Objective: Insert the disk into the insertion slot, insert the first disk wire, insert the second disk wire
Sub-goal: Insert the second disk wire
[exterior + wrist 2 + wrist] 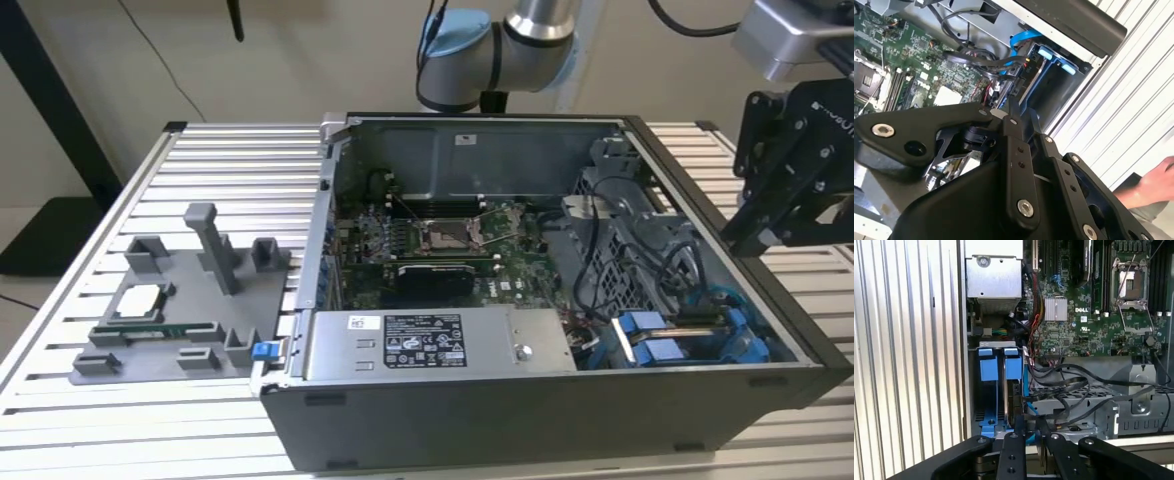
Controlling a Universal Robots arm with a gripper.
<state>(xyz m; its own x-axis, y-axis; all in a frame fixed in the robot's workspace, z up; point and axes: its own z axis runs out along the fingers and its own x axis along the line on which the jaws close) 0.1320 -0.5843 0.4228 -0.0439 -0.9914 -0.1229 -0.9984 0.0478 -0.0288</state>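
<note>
The open computer case lies on a slatted table. The grey drive cage sits in the corner of the case at the exterior view's right, and its insertion slot has blue tabs at its mouth. The disk stands edge-on inside that slot between the blue pieces, its body mostly hidden. Black wires run loose over the cage beside it. My black gripper hangs above the case's edge at the exterior view's right, over the cage. Its fingers stand open with nothing seen between them.
A green motherboard fills the case floor, and a grey labelled power supply box lies along its near wall. A grey fixture with small parts rests on the table at the exterior view's left. A person's hand rests beside the case.
</note>
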